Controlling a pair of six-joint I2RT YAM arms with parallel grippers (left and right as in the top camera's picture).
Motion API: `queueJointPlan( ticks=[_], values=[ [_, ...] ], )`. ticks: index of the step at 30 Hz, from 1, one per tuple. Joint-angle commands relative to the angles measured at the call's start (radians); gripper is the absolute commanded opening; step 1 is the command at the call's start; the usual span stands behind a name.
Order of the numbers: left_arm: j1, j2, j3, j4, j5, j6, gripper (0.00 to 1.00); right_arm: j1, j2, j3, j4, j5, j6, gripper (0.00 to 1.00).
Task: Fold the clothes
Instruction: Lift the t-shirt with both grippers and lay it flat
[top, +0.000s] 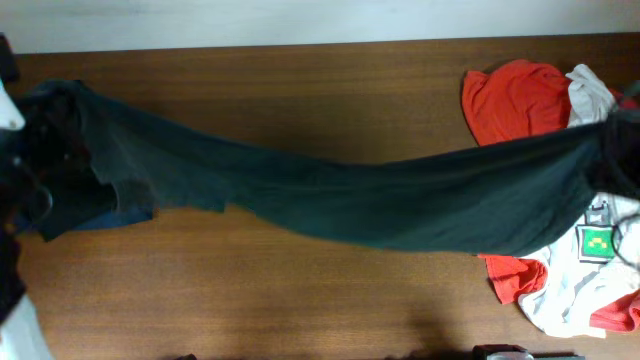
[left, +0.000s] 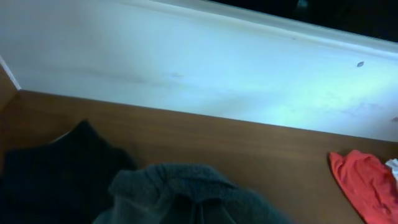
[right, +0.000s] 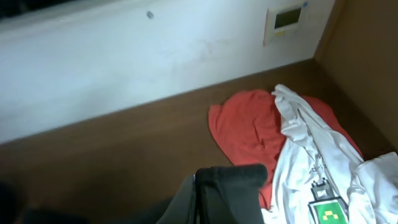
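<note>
A black T-shirt (top: 350, 200) is pulled out in a long band across the wooden table, sagging in the middle. At the far left my left gripper (top: 45, 130) is shut on one end of it, and that bunched cloth (left: 186, 193) shows at the finger tips in the left wrist view. At the far right my right gripper (top: 618, 135) is shut on the other end. There a folded black edge (right: 233, 183) shows at the finger tips in the right wrist view.
A red shirt (top: 510, 100) and a white shirt (top: 585, 290) with a green square print lie piled at the right, under the black shirt's end. Dark cloth with a blue edge (top: 100, 212) lies at the left. A white wall (left: 186, 56) runs along the table's far edge.
</note>
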Motion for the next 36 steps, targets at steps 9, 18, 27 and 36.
queueJointPlan(
  ticks=[9,18,27,36],
  values=[
    [-0.127,0.498,0.007,0.459,0.033,-0.009,0.00,-0.005,0.523,-0.001,0.400,0.009,-0.023,0.04],
    [-0.075,0.562,0.161,1.016,0.034,-0.246,0.00,-0.020,0.552,0.196,0.771,-0.029,0.030,0.04],
    [-0.002,0.570,0.416,0.364,0.201,-0.213,0.00,-0.136,0.563,0.315,0.314,-0.031,0.026,0.04],
    [-0.111,0.829,0.414,-0.456,0.190,0.159,0.00,-0.134,0.589,-0.105,0.011,-0.035,0.026,0.04]
  ],
)
